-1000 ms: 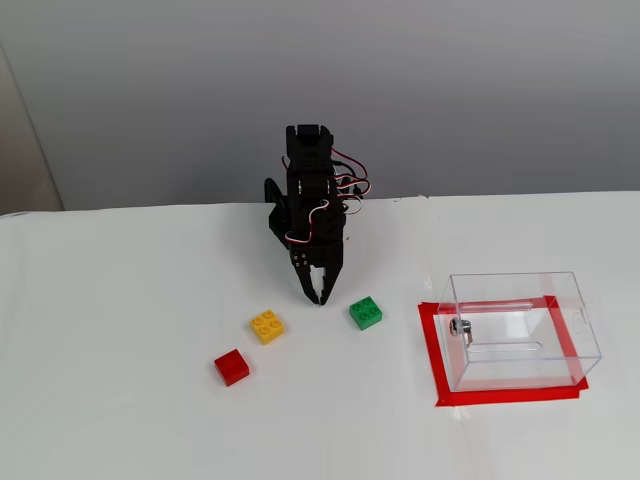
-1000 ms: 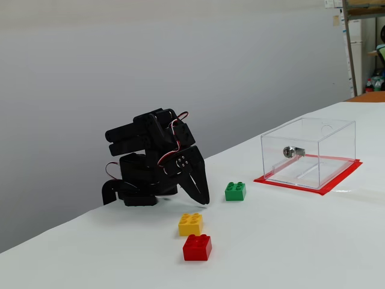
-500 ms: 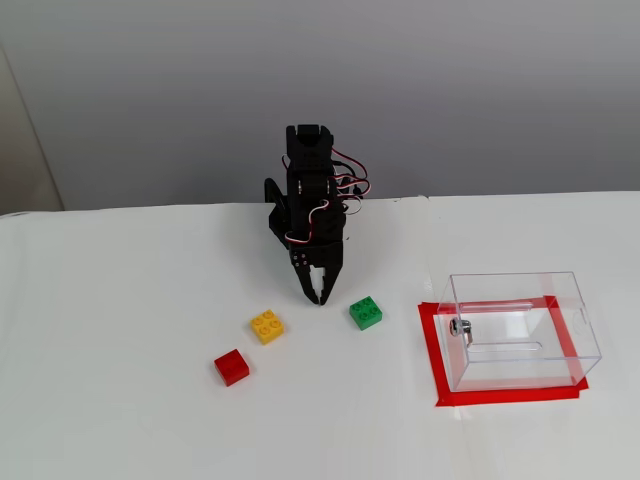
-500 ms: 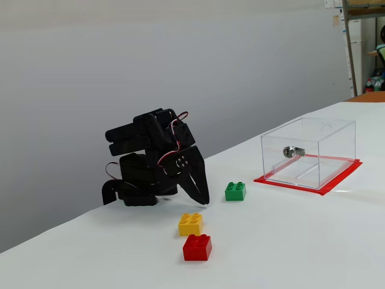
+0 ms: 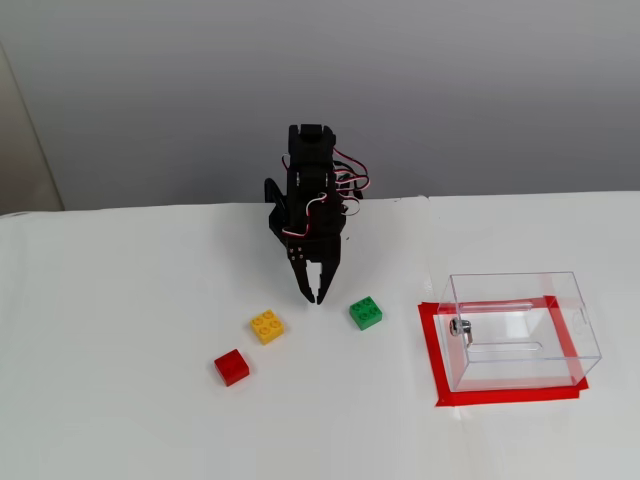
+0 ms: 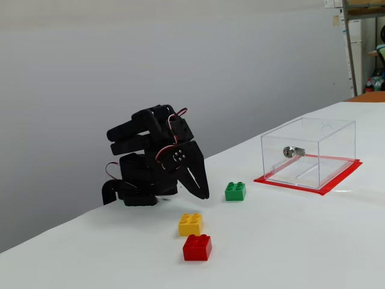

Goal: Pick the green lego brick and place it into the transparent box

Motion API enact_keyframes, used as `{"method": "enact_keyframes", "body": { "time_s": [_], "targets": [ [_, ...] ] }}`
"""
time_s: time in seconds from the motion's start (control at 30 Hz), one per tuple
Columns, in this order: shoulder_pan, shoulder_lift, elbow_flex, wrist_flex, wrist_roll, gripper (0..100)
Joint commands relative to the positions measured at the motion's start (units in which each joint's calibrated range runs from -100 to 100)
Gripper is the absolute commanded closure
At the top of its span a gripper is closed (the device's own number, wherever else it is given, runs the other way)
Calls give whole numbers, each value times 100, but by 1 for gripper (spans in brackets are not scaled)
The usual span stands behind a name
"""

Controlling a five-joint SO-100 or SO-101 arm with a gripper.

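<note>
- The white worktop [image 5: 120, 420] carries everything.
- The transparent box [image 5: 520, 330] sits on a frame of red tape [image 5: 432, 355] at the right of both fixed views, a metal knob [image 5: 460, 327] on its wall.
- The black arm [image 6: 150, 162] is folded low; its end effector [image 5: 314, 295] points down with the jaws closed together, holding nothing.
- The green lego brick [image 5: 366, 312] lies on the worktop between end effector and box, touching neither.
- A yellow brick [image 5: 266, 326] and red brick [image 5: 231, 367] lie left of it.
</note>
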Motion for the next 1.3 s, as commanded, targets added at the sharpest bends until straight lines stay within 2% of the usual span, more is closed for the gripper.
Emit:
{"method": "enact_keyframes", "body": {
  "time_s": [0.0,0.53,0.73,1.27],
  "targets": [
    [-19,510,-610,4,5,99],
    [-152,3174,-3033,4,78,99],
    [-995,3318,-3250,12,490,99],
    [-3427,3412,-3277,-75,443,99]
  ]
}}
